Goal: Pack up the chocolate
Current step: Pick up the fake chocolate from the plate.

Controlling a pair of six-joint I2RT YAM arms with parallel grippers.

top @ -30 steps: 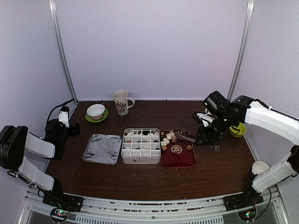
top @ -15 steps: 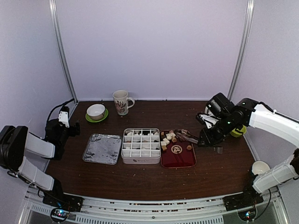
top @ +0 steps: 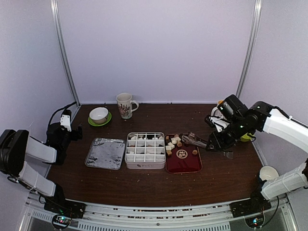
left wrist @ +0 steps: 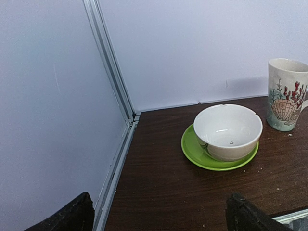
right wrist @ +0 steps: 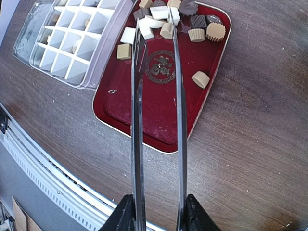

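While right fingers [right wrist: 123, 216] grip tongs [right wrist: 179, 120], tips (apart) over chocolate [right wrist: 159, 23], red tray [right wrist: 161, 113]

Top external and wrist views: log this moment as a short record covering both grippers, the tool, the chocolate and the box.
left gripper: open, holding nothing, facing the white bowl on its green saucer
right gripper: shut on the metal tongs
tongs tips: apart, over the chocolate cluster; no piece visibly pinched
chocolate: heaped at one end of the dark-red tray; one tan piece lies apart
divided box: beside the tray, most cells empty, a few filled
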